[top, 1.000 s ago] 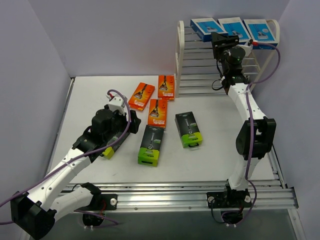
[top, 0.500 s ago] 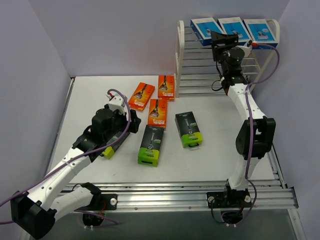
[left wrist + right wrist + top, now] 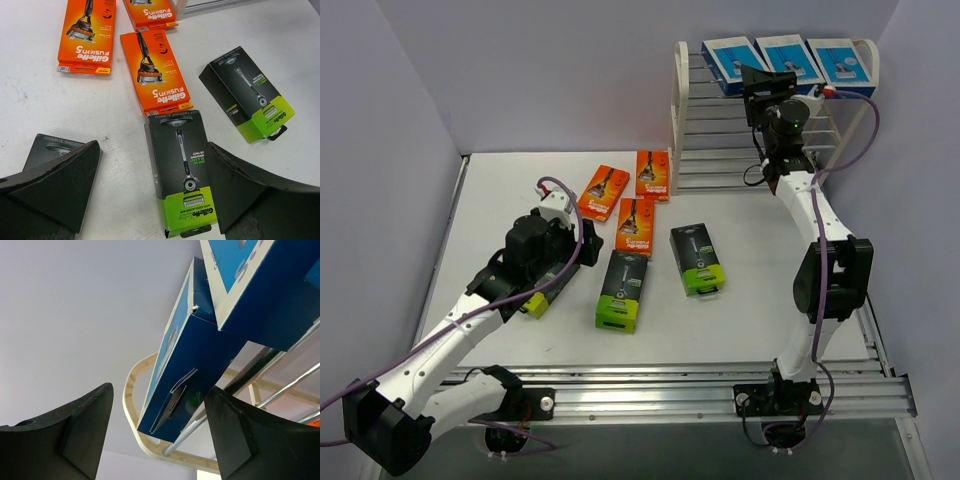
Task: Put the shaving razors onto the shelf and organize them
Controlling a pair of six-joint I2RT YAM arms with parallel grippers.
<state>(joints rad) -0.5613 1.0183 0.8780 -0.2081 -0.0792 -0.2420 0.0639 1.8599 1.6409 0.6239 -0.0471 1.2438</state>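
Observation:
Three blue-and-white razor packs [image 3: 733,55] [image 3: 790,55] [image 3: 842,62] lie on the top tier of the cream shelf [image 3: 677,110]. My right gripper [image 3: 767,82] is open and empty just below the front end of the left blue pack [image 3: 195,355]. Three orange packs [image 3: 603,192] [image 3: 652,175] [image 3: 636,225] and three black-and-lime packs [image 3: 622,290] [image 3: 697,260] [image 3: 535,303] lie on the table. My left gripper [image 3: 585,248] is open and empty, hovering over the middle black pack [image 3: 182,170]. The third black pack [image 3: 50,147] is partly hidden under my left finger.
The shelf's lower rod tiers [image 3: 720,150] hold nothing that I can see. Its rounded frame [image 3: 135,405] and metal rods [image 3: 285,390] lie close to my right fingers. Grey walls close the left, back and right sides.
My right gripper has opened wider by the top tier. My left arm has shifted only a little over the black pack.

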